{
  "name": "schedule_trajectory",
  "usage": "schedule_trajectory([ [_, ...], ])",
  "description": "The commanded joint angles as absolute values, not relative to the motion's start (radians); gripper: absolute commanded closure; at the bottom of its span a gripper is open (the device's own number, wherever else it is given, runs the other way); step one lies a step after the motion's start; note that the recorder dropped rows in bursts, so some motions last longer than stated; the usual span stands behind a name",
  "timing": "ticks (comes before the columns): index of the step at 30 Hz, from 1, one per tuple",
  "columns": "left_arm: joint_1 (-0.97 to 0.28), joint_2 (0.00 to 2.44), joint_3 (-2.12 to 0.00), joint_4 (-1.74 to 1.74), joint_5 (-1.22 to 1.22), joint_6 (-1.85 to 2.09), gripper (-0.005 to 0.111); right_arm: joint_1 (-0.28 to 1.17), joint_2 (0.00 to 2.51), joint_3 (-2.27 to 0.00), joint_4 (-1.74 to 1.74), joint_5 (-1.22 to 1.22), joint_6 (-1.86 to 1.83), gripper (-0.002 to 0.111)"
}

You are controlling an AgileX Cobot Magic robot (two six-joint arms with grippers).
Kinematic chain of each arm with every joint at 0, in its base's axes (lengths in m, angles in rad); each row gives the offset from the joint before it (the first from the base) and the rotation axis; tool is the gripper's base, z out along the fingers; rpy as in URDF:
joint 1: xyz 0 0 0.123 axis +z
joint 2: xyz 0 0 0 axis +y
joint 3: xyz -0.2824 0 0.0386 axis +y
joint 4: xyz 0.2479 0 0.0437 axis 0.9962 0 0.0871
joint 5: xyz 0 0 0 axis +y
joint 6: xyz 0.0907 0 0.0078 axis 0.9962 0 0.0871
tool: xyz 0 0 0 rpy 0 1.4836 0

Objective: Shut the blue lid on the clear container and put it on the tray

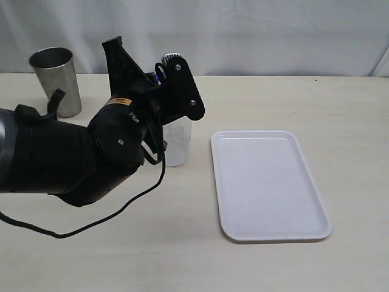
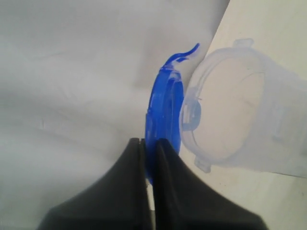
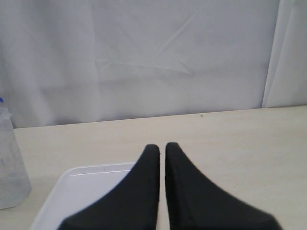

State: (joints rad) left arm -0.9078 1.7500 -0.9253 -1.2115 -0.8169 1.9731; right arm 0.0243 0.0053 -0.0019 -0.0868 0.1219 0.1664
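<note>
My left gripper (image 2: pixel 149 141) is shut on the blue lid (image 2: pixel 165 105), pinching its edge so the lid stands on edge. The lid sits right beside the open mouth of the clear container (image 2: pixel 240 110), touching or nearly touching its rim. The exterior view shows the container (image 1: pixel 177 143) standing upright just left of the white tray (image 1: pixel 273 237), its top hidden behind the left arm (image 1: pixel 121 140); only a sliver of the lid (image 1: pixel 159 76) shows. Short of the tray (image 3: pixel 81 187), my right gripper (image 3: pixel 161 146) is shut with nothing in it. The container (image 3: pixel 9 167) also shows there.
A tapered steel cup (image 1: pixel 56 79) stands at the back left of the beige table. A white curtain hangs behind the table. The left arm's cable (image 1: pixel 109 213) trails across the table in front of the container.
</note>
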Motion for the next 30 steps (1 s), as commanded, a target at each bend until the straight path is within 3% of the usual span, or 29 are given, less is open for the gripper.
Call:
schedule_trajectory([
  [1, -0.903, 1.748, -0.93, -1.166, -0.832, 1.942, 0.107, 0.026, 0.0, 0.0, -0.085, 0.11, 0.169, 0.104],
  [16, -0.772, 1.748, -0.93, -1.12, -0.793, 1.809, 0.107, 0.026, 0.0, 0.0, -0.083, 0.11, 0.169, 0.104],
  [30, -0.72, 1.741, -0.958, -0.532, -0.713, 1.718, 0.107, 0.026, 0.0, 0.0, -0.083, 0.11, 0.171, 0.104],
])
